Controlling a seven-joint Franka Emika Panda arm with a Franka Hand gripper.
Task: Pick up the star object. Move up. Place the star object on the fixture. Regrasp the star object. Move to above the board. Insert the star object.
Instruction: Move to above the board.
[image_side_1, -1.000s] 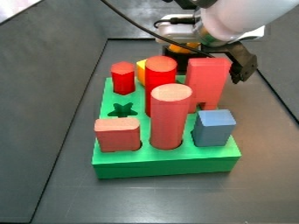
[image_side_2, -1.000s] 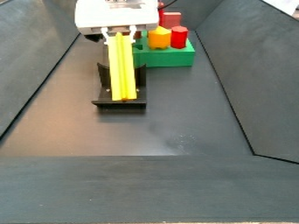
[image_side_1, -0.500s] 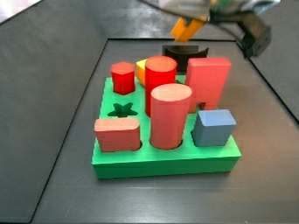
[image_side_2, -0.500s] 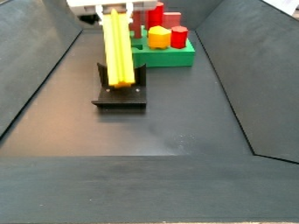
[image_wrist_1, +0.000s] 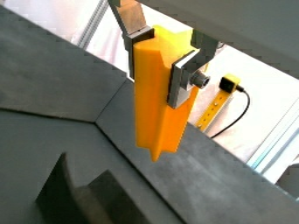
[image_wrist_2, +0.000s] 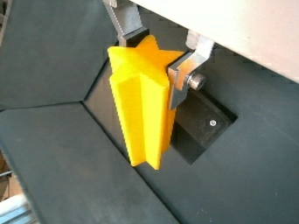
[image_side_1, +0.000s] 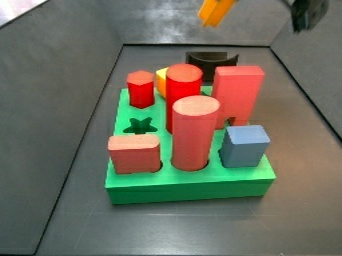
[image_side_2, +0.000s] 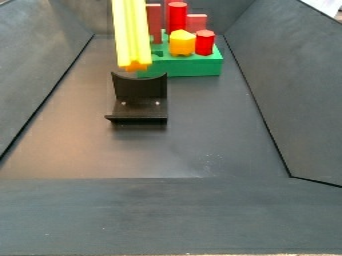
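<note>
The long yellow-orange star-shaped prism, the star object, hangs clear of the floor, clamped between the flat silver fingers of the gripper, which press on opposite sides near its upper end in both wrist views. In a side view only its lower tip shows at the top edge of the picture, above the low black fixture with the notched top, which stands just behind the far edge of the thick green board. The fixture is bare, so the placing and regrasp look finished, or so I judge (the grip sits high on the piece, tip hanging free below, which suits insertion). What remains is the carry to above the board and the descent into the dark star-shaped hole near the board's left edge, empty among the red, salmon and blue pegs.
</note>
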